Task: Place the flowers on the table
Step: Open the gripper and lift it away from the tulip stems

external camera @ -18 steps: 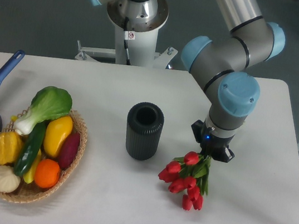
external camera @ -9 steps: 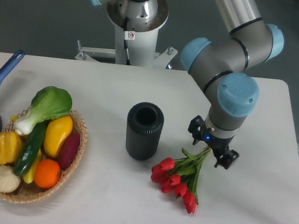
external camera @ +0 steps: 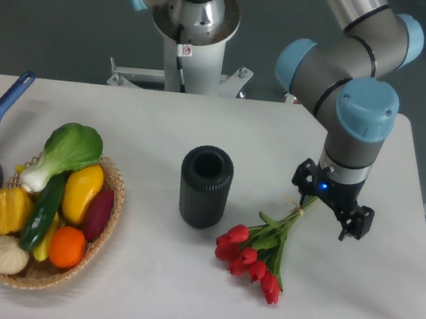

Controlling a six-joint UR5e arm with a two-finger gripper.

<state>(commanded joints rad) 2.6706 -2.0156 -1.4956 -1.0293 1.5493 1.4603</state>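
The flowers (external camera: 257, 248) lie flat on the white table (external camera: 201, 134), just right of the black ribbed vase (external camera: 205, 186). Their red buds point to the near left and the green stems point up to the far right. The gripper (external camera: 328, 211) hangs at the stem tips with its two fingers spread wide, holding nothing. The bunch looks set down, so the arm can just lift away.
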